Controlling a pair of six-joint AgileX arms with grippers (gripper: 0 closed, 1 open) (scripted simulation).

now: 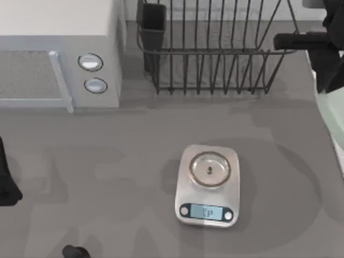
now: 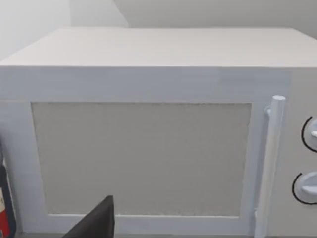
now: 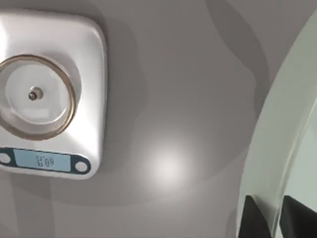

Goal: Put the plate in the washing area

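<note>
Plate (image 3: 277, 129) rim sits clamped in right gripper (image 3: 275, 218), above table.

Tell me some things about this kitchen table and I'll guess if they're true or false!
1. The scale sits in the middle of the table. True.
2. The mint-green plate lies on the scale. False: it is at the table's right edge, pinched at its rim by the right hand.
3. The microwave stands at the back left. True.
4. The microwave door is open. False: the left wrist view shows it closed.
5. The black wire dish rack holds the plate. False: the plate is off to its right, apart from it.
6. The scale's little screen is lit. True.
</note>
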